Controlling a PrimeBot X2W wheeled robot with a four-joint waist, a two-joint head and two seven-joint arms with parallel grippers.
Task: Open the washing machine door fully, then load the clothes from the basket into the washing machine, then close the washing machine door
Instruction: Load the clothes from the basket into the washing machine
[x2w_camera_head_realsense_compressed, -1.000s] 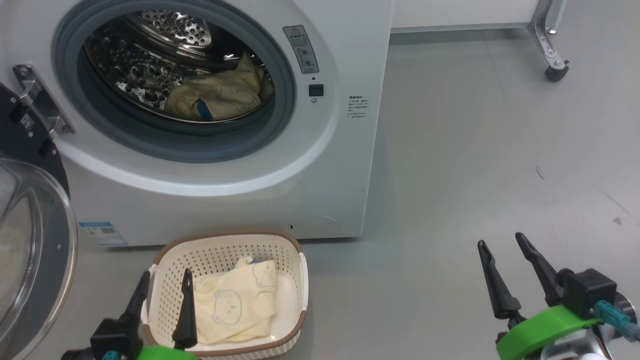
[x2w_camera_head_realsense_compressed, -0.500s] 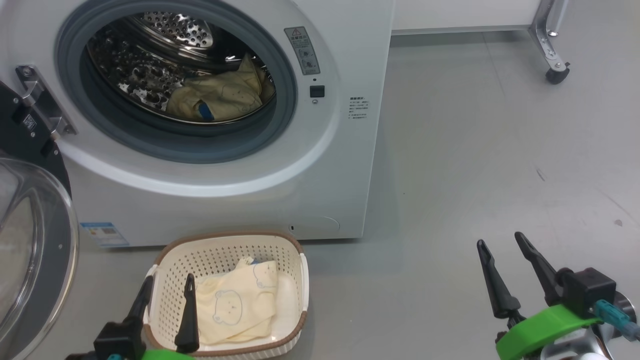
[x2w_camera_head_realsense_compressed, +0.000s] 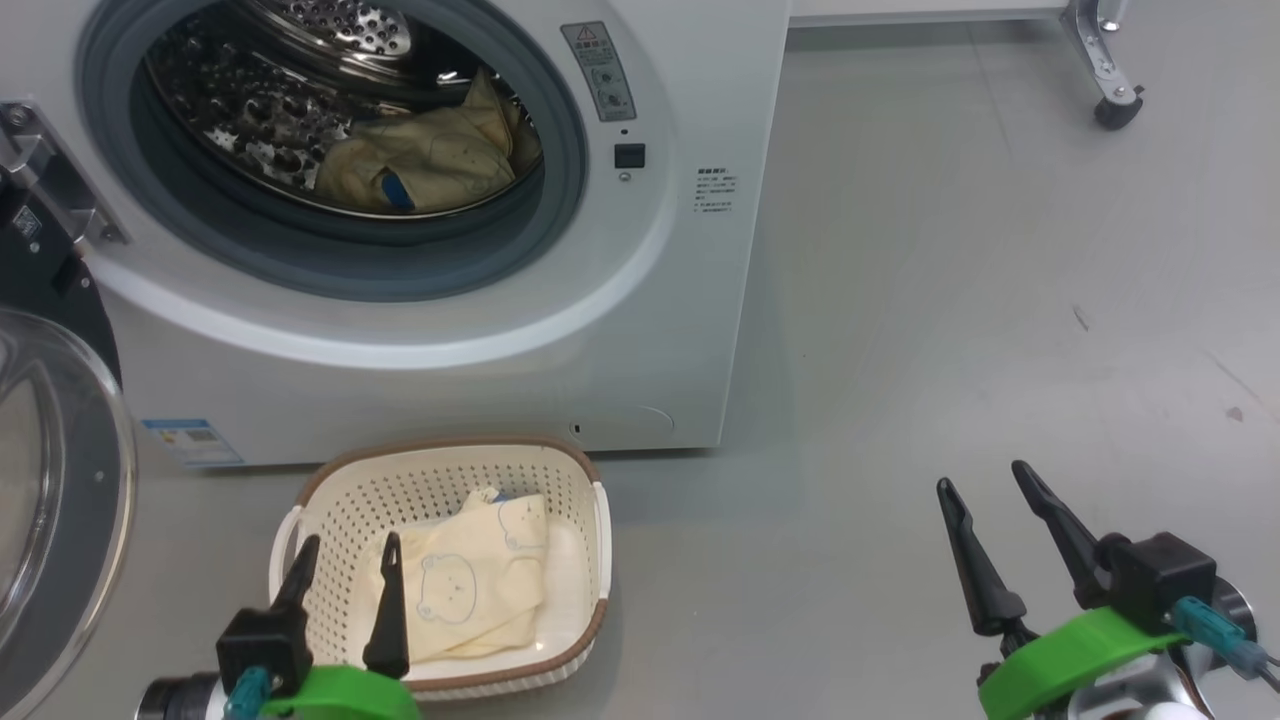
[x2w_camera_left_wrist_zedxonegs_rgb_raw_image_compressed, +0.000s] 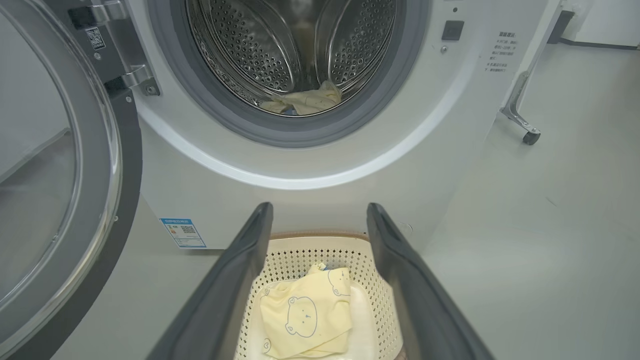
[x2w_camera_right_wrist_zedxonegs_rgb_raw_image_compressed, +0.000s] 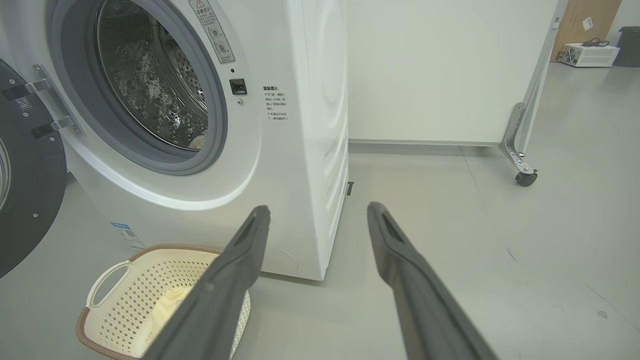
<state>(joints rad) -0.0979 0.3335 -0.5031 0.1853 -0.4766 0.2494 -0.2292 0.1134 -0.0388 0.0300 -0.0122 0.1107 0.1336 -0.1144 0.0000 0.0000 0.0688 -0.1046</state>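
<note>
one garment in the basket, both grippers spread and empty

the left gripper (x2w_camera_head_realsense_compressed: 352, 538) hangs with its two fingers spread wide and nothing between them, tips over the near edge of the basket (x2w_camera_head_realsense_compressed: 440, 442). just beyond those tips a cream bear-print garment (x2w_camera_head_realsense_compressed: 470, 580) lies crumpled on the basket's bottom. i judge the fingers are held apart so they can come down around a fold of it. the right gripper (x2w_camera_head_realsense_compressed: 980, 473), equally spread and empty, sits well off to the side over bare floor (x2w_camera_head_realsense_compressed: 950, 300), probably parked clear of the reach. ahead of the left fingers, past the basket's far rim, the washing machine (x2w_camera_head_realsense_compressed: 640, 300) stands with its mouth open. another pale garment (x2w_camera_head_realsense_compressed: 430, 165) lies low in the steel drum, so the loading looks part done. the door (x2w_camera_left_wrist_zedxonegs_rgb_raw_image_compressed: 125, 170) is swung out to the left of the left fingers, leaving the path from basket to drum free. the floor is smooth grey and lightly scuffed. far beyond the right fingers a white partition (x2w_camera_right_wrist_zedxonegs_rgb_raw_image_compressed: 440, 70) stands on a castor leg (x2w_camera_head_realsense_compressed: 1115, 105).
</note>
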